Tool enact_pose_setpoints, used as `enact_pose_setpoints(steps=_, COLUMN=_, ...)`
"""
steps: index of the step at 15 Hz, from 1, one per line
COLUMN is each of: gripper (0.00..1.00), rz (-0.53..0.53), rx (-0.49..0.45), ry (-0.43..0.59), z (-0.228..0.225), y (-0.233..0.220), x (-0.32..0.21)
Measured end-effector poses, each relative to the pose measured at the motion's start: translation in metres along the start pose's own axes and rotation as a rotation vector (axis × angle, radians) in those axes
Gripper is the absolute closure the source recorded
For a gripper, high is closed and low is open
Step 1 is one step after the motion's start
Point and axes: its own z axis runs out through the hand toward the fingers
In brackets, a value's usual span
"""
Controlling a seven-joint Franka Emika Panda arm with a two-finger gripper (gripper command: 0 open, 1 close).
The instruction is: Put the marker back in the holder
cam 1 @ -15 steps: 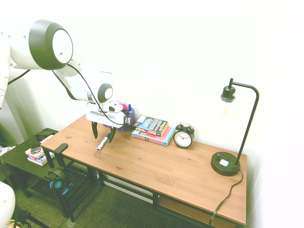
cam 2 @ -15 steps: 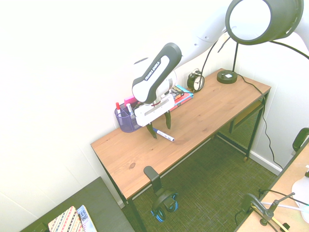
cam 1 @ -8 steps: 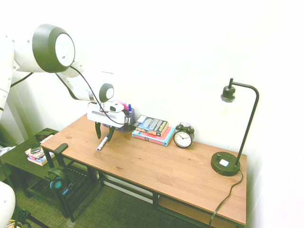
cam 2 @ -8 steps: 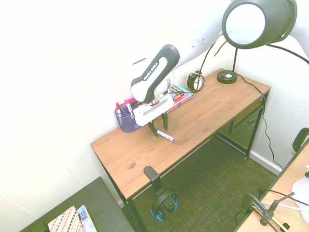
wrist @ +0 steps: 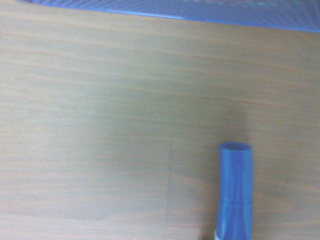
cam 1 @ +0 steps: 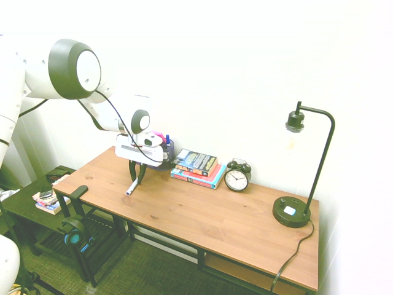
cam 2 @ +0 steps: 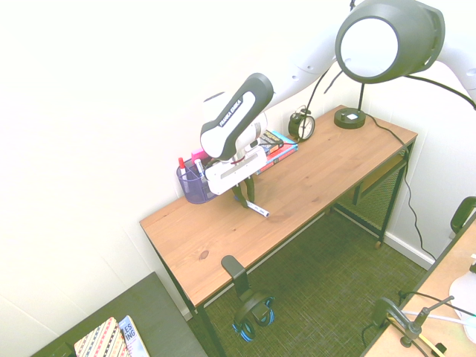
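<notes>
The marker (cam 1: 131, 187), white-barrelled with a blue cap, lies on the wooden desk (cam 1: 202, 215) just in front of the purple mesh holder (cam 1: 166, 157). My gripper (cam 1: 137, 177) points straight down over its cap end, and its dark fingers are drawn in against the marker's sides. From the other side, the marker (cam 2: 258, 210) sticks out from between the fingers of the gripper (cam 2: 244, 199), still resting on the wood. The holder (cam 2: 195, 187) stands behind with pens and a pink item in it. Up close, the blue cap (wrist: 235, 190) shows, with the holder's edge (wrist: 200, 10) blurred beyond.
A stack of books (cam 1: 198, 167) lies right of the holder, then a black alarm clock (cam 1: 237, 177) and a black desk lamp (cam 1: 293, 212). Headphones (cam 1: 73, 232) hang at the desk's front left corner. A low side table (cam 1: 37, 196) stands to the left.
The fingers have come in from wide open to close against the marker. The wrist has shifted slightly toward the holder; the marker still lies on the desk.
</notes>
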Motion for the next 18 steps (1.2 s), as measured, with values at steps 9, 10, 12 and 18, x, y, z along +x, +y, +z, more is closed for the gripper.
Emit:
enact_pose_setpoints(steps=9, gripper=1.0, rz=-0.01, rx=0.114, ry=0.085, z=-0.036, y=-0.012, x=-0.009)
enact_pose_setpoints(steps=10, gripper=1.0, rz=-0.015, rx=0.158, ry=0.12, z=-0.054, y=-0.011, x=-0.021)
enact_pose_setpoints(steps=12, gripper=1.0, rz=-0.005, rx=0.245, ry=0.221, z=-0.092, y=-0.006, x=-0.051)
enact_pose_setpoints(steps=18, gripper=1.0, rz=0.079, rx=0.518, ry=0.513, z=-0.151, y=-0.01, x=-0.075)
